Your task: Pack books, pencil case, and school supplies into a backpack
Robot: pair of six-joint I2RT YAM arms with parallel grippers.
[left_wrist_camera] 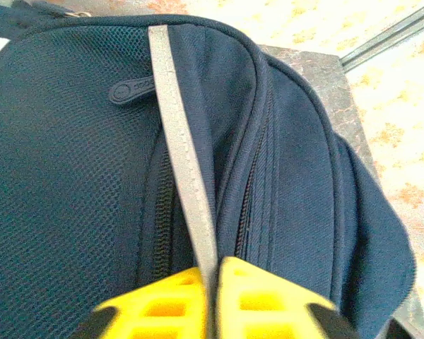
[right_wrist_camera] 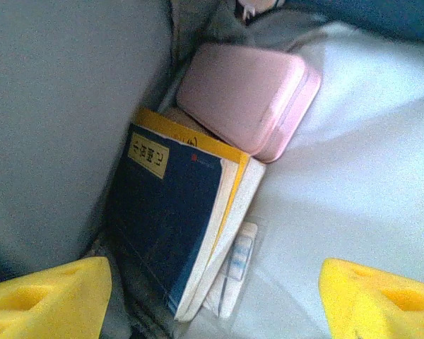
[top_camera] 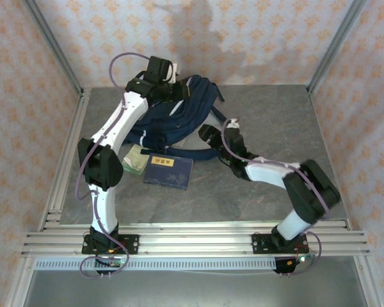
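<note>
Top external: I saw one navy book (top_camera: 168, 171) lying on the table (top_camera: 262, 185) just beside the backpack (top_camera: 179, 109), long axis running across, to the left of the right gripper (top_camera: 208, 135)
Left gripper (left_wrist_camera: 212, 282): was clamped on the backpack's grey strip (left_wrist_camera: 180, 141)
Right gripper: was spread wide above the packed books (right_wrist_camera: 173, 205) and pencil case (right_wrist_camera: 247, 99)
Nearer arm: I judged the right, being free

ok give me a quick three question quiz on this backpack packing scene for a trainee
1. True or false: the left gripper is open above the large navy fabric backpack.
2. Inside the backpack, what lies over one end of the stacked thin books? A) flat pale pink pencil case; B) red packet; C) tan piece.
3. Fill in: ___ navy blue book lies on the grey table.
Key: 1 false, shut on the backpack's grey strip; 2 A; 3 one.
</note>
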